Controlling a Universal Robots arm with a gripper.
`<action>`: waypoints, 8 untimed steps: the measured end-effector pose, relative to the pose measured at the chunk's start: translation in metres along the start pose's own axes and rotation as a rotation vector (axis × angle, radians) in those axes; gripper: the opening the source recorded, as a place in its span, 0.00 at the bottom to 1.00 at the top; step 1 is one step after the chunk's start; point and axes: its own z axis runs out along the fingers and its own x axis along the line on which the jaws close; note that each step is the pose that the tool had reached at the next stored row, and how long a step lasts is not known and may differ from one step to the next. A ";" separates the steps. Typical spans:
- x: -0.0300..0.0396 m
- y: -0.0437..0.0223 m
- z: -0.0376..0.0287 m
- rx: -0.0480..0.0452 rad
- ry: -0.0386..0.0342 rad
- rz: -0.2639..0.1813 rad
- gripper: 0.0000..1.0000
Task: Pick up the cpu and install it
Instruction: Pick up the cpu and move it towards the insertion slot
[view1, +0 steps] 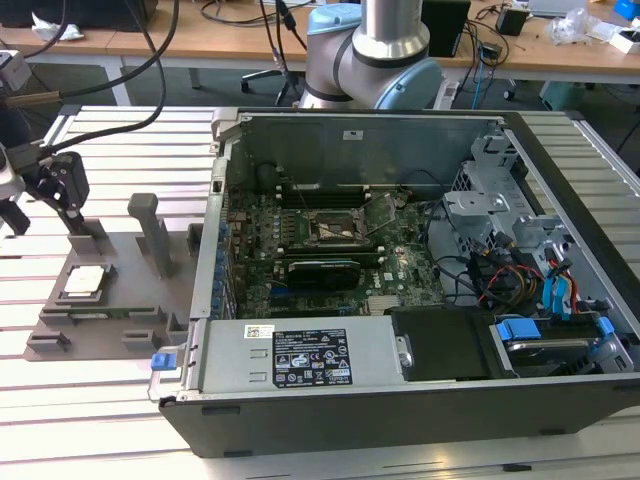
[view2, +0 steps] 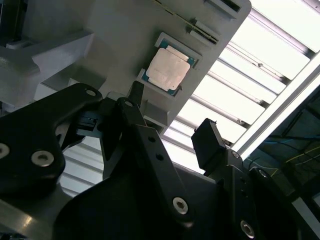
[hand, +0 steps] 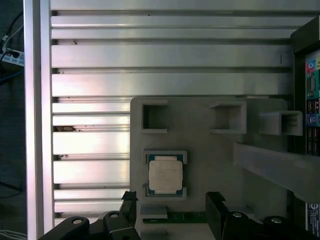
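1. I see the cpu (hand: 165, 175) lying flat in its square nest on the grey fixture plate (hand: 200, 135), silver top up, beside the open computer case (view1: 420, 400) on the exterior view's left.
2. The gripper (hand: 171, 207) hangs above the plate close to the cpu, not touching it; in both wrist views the chip sits just ahead of the gap between the fingers.
3. Jaws spread wide, holding nothing.
4. In the exterior view the gripper (view1: 70, 205) points down at the plate, and the motherboard socket (view1: 335, 228) sits well apart from it inside the case.

cpu (view1: 83, 282) is sitting in tray (view1: 125, 288) | tray is lying on counter (view1: 90, 410), at exterior view's left of computer case (view1: 420, 410)
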 end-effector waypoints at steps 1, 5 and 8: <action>0.0000 0.0000 0.0002 0.0000 0.0000 0.000 0.66; 0.0000 0.0000 0.0011 0.0000 0.0000 0.000 0.66; 0.0000 0.0000 0.0019 -0.0001 -0.0001 0.000 0.66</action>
